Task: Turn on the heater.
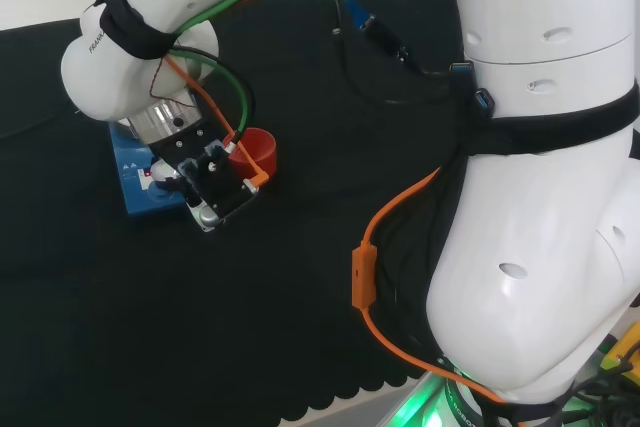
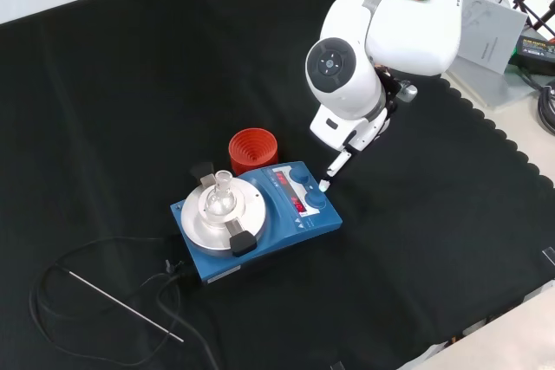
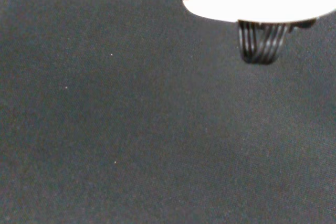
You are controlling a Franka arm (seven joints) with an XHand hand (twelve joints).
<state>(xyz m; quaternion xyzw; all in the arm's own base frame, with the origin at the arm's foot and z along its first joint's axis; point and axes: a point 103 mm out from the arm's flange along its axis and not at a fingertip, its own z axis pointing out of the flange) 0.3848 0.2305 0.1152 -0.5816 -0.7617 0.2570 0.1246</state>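
The heater [image 2: 286, 223] is a blue box with a round white plate, red lights and two blue knobs [image 2: 316, 199] on its front panel. A small clear flask [image 2: 217, 200] stands on the plate. In the front view the hand [image 2: 336, 163] comes out from under the arm's white link, and one straight finger reaches down to just beside the nearer knob. I cannot tell whether the tip touches it. In the head view the hand [image 1: 210, 179] hangs over the heater [image 1: 130, 172]. The wrist view has one dark ribbed finger [image 3: 260, 45] over black cloth.
A red ribbed stand [image 2: 253, 152] sits right behind the heater, also seen as the red stand [image 1: 258, 152] beside the hand. A black cable [image 2: 104, 253] and a thin metal rod [image 2: 126, 305] lie left of the heater. Papers [image 2: 494, 32] lie off the cloth's far corner.
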